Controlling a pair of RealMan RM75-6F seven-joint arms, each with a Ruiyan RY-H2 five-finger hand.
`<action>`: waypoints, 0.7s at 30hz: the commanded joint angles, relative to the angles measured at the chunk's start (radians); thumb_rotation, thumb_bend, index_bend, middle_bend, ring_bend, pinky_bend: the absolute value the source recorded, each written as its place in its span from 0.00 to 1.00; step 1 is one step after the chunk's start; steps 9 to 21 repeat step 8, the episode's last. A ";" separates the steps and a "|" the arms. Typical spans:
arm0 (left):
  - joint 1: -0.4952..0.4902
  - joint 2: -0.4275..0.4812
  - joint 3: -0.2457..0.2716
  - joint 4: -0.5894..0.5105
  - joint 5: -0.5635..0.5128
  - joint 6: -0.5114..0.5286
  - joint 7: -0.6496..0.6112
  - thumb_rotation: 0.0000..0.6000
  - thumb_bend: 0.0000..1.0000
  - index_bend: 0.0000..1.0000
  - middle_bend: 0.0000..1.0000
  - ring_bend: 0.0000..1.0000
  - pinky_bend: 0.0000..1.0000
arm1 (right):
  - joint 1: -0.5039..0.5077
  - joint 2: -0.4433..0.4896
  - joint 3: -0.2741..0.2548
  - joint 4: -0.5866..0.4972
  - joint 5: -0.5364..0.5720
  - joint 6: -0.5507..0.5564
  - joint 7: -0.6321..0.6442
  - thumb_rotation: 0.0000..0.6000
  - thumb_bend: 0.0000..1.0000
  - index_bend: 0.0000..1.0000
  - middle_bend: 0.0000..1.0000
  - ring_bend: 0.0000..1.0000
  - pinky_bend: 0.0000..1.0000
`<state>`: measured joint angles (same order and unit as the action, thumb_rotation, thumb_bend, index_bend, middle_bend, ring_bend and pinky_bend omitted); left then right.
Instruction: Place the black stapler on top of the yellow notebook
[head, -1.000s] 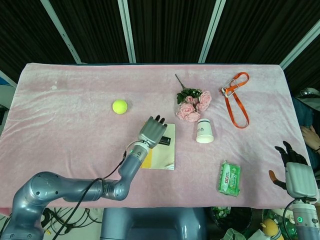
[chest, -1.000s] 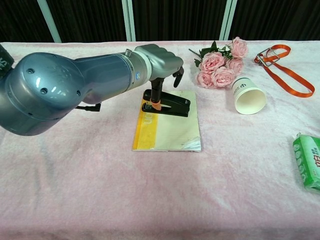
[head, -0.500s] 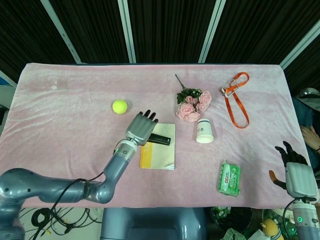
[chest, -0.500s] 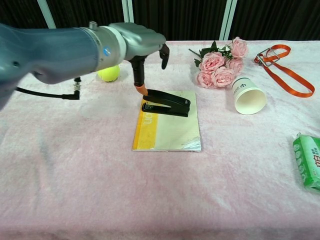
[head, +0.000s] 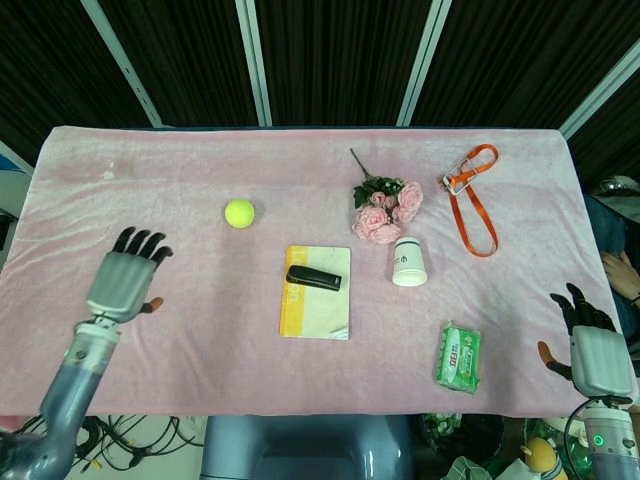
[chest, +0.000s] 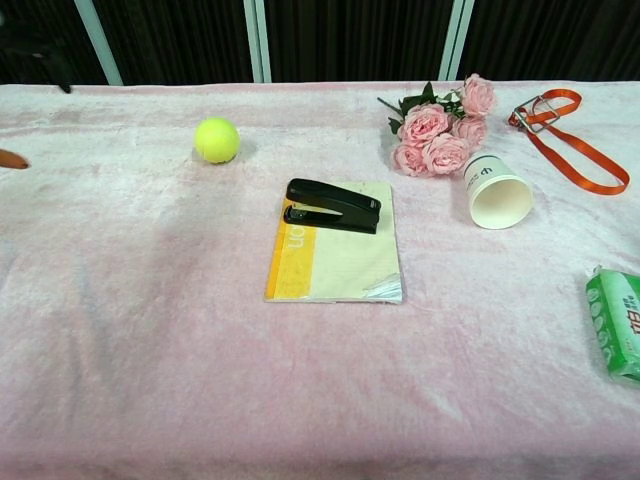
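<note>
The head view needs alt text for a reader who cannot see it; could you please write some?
A black stapler lies on a yellow notebook on a pink-covered table, with both robot hands open and well clear: left hand, right hand. Around it sit a tennis ball, pink roses and a paper cup.

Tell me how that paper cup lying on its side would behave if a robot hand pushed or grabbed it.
The cup lies tipped over on the pink cloth, so a sideways push would probably roll it, likely in a curve since it tapers. It looks like thin paper and empty, so probably very light and easy to crush in a firm grip. The soft cloth may slow any roll.
</note>
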<state>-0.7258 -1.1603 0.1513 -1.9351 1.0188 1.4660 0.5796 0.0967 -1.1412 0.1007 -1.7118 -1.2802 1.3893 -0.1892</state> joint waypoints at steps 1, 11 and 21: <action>0.128 0.078 0.109 0.055 0.145 0.092 -0.189 1.00 0.12 0.29 0.14 0.07 0.10 | -0.001 0.000 0.001 0.000 0.002 0.003 -0.001 1.00 0.23 0.20 0.06 0.19 0.21; 0.263 0.099 0.159 0.169 0.285 0.187 -0.392 1.00 0.12 0.29 0.14 0.07 0.10 | 0.000 0.000 0.003 0.003 0.003 0.003 -0.001 1.00 0.23 0.20 0.06 0.19 0.21; 0.263 0.099 0.159 0.169 0.285 0.187 -0.392 1.00 0.12 0.29 0.14 0.07 0.10 | 0.000 0.000 0.003 0.003 0.003 0.003 -0.001 1.00 0.23 0.20 0.06 0.19 0.21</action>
